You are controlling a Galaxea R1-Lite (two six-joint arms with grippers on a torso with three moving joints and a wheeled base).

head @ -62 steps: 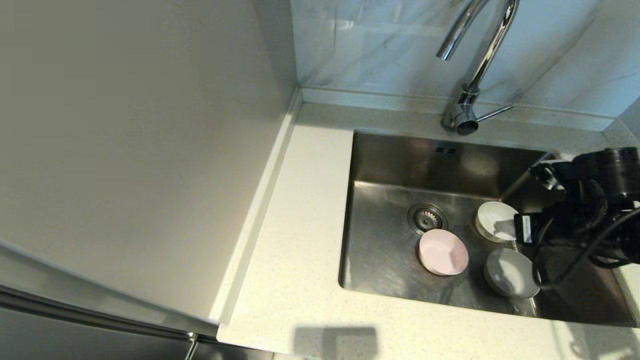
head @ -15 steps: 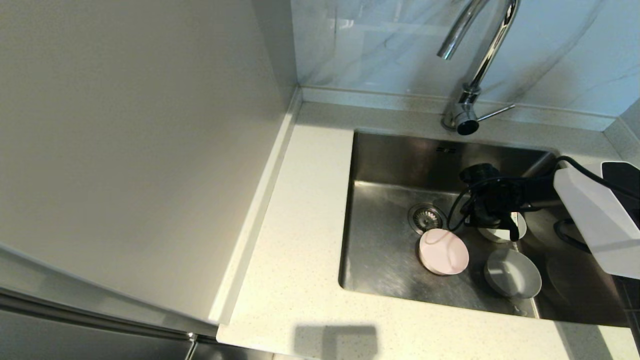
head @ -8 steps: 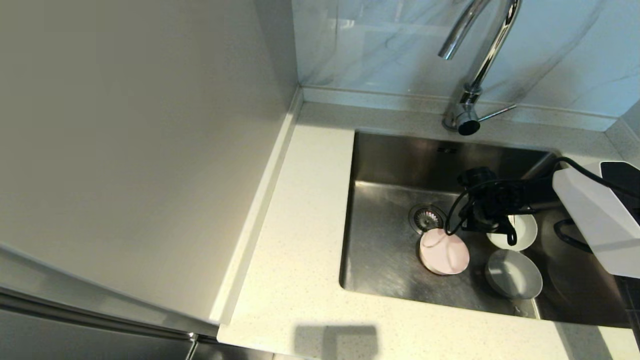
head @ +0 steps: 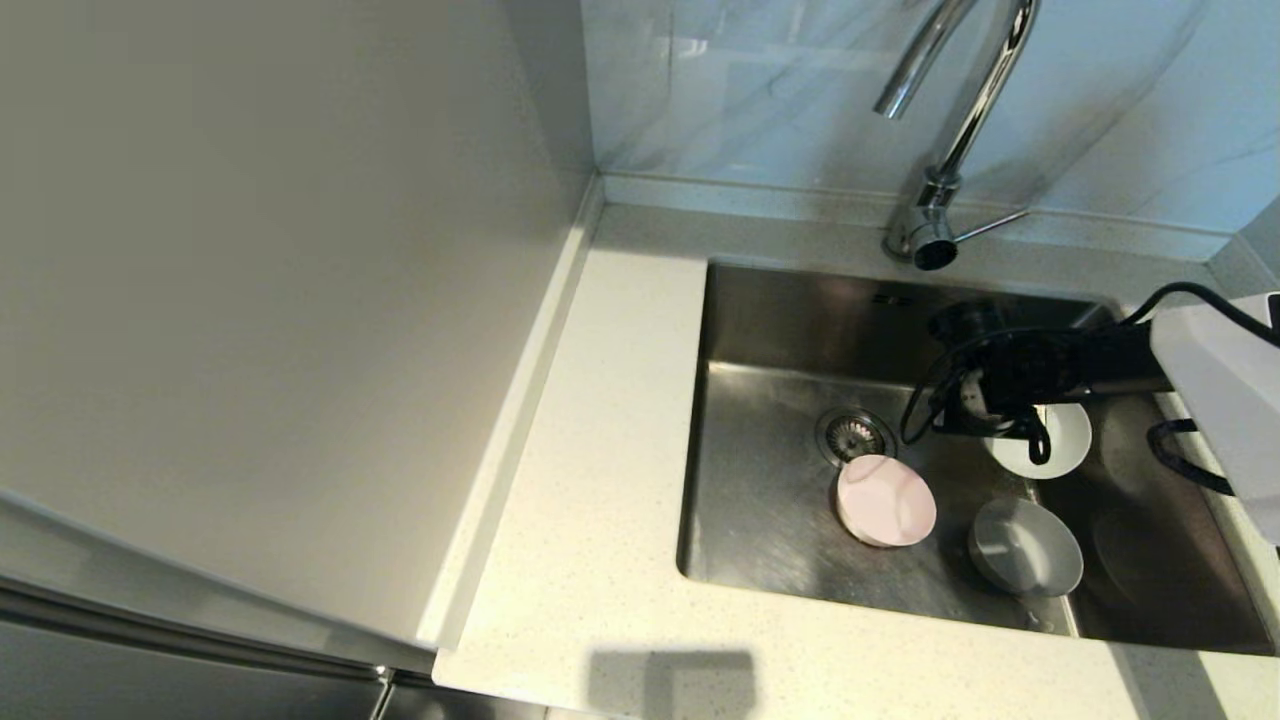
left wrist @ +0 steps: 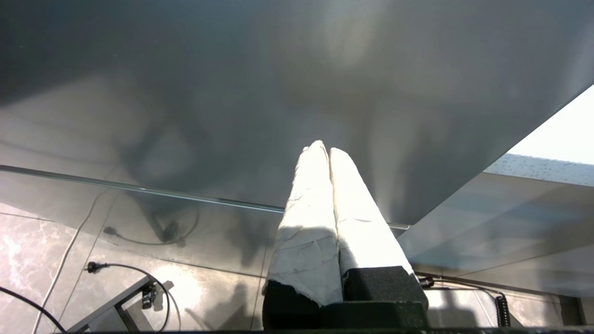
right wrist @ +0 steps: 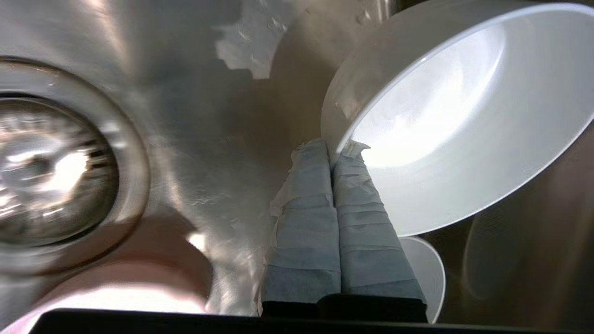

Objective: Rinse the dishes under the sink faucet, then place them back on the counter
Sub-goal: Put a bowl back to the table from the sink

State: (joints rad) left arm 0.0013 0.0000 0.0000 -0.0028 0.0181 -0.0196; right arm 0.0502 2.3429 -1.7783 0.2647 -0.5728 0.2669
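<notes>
Speckled counter [head: 600, 480] surrounds steel sink [head: 770, 520].

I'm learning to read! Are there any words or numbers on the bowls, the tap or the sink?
No words or numbers can be read anywhere.
White bowl: plain, no writing.
Pink bowl and grey bowl: plain.
Tap and sink: bare metal, no brand showing.

Marble-look wall tile [head: 760, 90], grey cabinet panel [head: 250, 300]

Three bowls: one white [head: 1060, 445], one pink [head: 885, 500], one grey [head: 1025, 560].
</notes>
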